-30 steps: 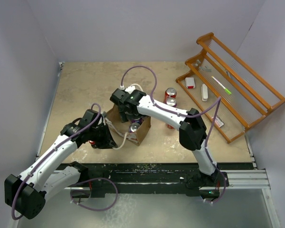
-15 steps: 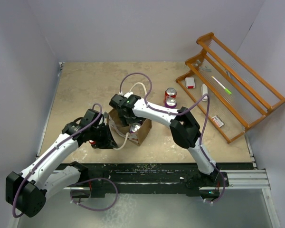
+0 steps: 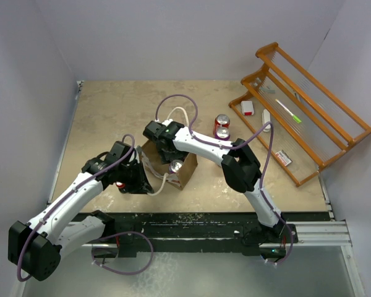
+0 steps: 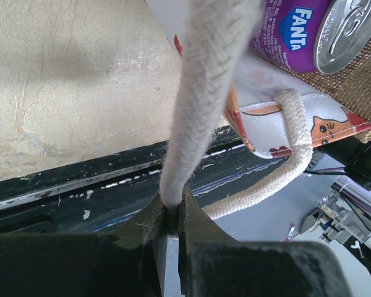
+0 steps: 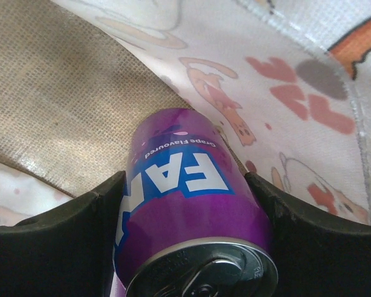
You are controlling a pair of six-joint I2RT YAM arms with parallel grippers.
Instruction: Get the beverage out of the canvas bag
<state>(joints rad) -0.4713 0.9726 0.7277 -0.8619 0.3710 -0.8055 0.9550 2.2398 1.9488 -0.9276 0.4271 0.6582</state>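
Lower centre of the overhead frame: a small canvas bag (image 3: 187,174) stands on the tan table (image 3: 105,111) between two robot arms. The left gripper (image 4: 170,213), at the bottom of its wrist view, is clamped tight on a white rope handle (image 4: 201,93) of the bag, the cord running taut from the pinched fingers up to the top edge of the frame. The other end of the same handle (image 4: 289,162) curves slack below the bag's printed white face at right.

The right gripper (image 5: 188,204) reaches down into the bag's mouth. Its two dark fingers (image 5: 80,216) press against either side of a purple grape Fanta can (image 5: 185,185), holding it fast. The can lies inside the bag, against the printed white lining with the coarse tan-brown panel to its left, its silver top towards the camera at the bottom of the right wrist frame. From above, another purple can's silver top shows at the bag's opening, just below the right wrist.

Right of the bag in the overhead frame, a red can and a purple can stand upright on the table, one just behind the other. A wooden rack (image 3: 321,117) lies along the upper right, with a few small items on it.
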